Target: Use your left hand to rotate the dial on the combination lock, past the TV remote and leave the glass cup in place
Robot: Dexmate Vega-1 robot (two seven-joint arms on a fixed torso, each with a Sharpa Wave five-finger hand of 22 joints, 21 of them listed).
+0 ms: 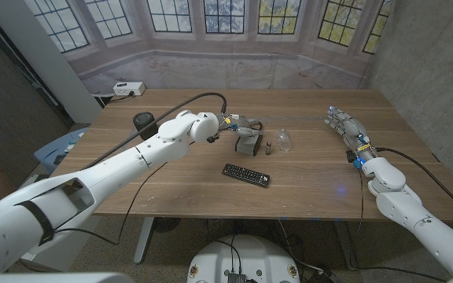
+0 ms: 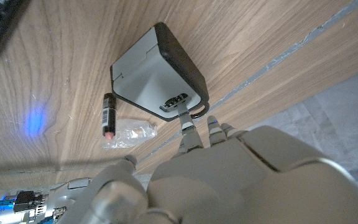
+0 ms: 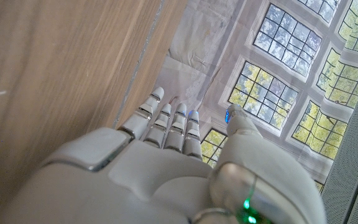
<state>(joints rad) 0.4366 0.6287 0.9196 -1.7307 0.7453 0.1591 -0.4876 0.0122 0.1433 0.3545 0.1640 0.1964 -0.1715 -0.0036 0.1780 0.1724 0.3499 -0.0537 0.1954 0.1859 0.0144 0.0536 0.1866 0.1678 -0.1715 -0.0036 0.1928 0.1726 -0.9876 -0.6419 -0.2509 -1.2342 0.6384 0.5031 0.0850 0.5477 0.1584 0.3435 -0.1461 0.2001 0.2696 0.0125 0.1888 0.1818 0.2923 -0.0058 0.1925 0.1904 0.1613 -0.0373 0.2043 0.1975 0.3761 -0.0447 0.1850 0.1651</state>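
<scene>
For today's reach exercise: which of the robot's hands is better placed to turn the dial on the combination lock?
Left. The left hand is already at the combination lock, fingertips by its dials; the right hand stands far off near the table's right edge.

My head camera looks down over the whole worktop (image 1: 305, 185) toward the windows. My left wrist camera sits close above the combination lock (image 2: 157, 71), which the head view shares (image 1: 247, 145). My right wrist camera faces the windows, seemingly turned sideways.
</scene>
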